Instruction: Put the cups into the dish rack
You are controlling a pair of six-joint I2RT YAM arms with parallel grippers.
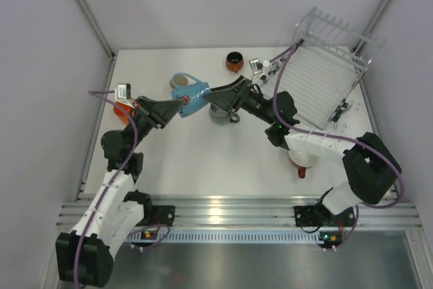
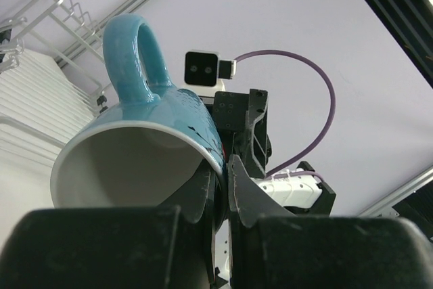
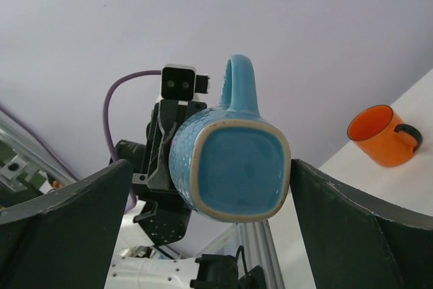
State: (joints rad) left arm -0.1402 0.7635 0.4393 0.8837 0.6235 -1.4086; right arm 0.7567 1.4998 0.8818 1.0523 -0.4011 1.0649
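Observation:
My left gripper [image 1: 180,102] is shut on the rim of the light blue mug [image 1: 189,91] and holds it in the air on its side, handle up. In the left wrist view the jaws [image 2: 223,175] pinch the mug's wall [image 2: 145,143], one finger inside and one outside. My right gripper [image 1: 211,94] faces the mug's base [image 3: 237,167] from the other side, open wide [image 3: 210,162], its fingers [image 3: 358,228] flanking the base without touching it. The dish rack [image 1: 323,72] stands at the back right, with no cups visible in it.
A grey mug [image 1: 224,116] sits under the right gripper. A dark-and-orange cup [image 1: 234,61] stands at the back middle. An orange cup [image 1: 122,109] [image 3: 379,135] is beside the left arm. A red mug [image 1: 302,162] lies partly under the right forearm.

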